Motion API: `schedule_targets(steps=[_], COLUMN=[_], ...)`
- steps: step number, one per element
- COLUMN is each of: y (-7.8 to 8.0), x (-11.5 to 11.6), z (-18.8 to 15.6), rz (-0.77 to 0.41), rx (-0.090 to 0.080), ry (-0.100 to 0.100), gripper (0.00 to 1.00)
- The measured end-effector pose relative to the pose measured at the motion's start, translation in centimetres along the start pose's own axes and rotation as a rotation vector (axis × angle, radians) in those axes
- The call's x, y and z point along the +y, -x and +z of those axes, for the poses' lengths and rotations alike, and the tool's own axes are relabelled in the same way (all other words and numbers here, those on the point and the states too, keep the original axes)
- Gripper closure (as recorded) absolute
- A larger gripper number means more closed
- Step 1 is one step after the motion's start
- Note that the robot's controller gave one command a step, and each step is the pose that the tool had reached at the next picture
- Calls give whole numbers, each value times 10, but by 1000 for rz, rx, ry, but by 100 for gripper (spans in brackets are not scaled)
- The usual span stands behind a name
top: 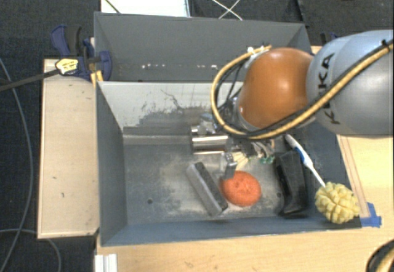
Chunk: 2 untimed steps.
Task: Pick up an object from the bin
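My gripper (pixel 229 163) hangs low over the front middle of the bin, most of it hidden under the arm's wrist. Just below it lies a rough orange-red ball (pixel 241 189), close to or touching the gripper's lower end. A flat grey bar (pixel 206 188) lies aslant directly left of the ball. To the ball's right stands a black oblong block (pixel 292 184).
A yellow knobbly lump (pixel 337 202) rests in the bin's front right corner. A thin white stick with a blue end (pixel 306 161) leans along the right wall above the black block. The arm and its orange cover hang over the bin's right half.
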State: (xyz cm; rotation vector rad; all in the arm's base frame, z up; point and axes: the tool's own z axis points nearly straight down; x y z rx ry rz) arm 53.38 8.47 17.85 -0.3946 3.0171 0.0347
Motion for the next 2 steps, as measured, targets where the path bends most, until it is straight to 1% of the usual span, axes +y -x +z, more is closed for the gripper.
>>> schedule_targets(steps=[1,2], y=[-35,-82], x=[-58,-74], z=[90,73], rz=[-107,-15], rx=[86,22], ry=[4,1], gripper=[0,0])
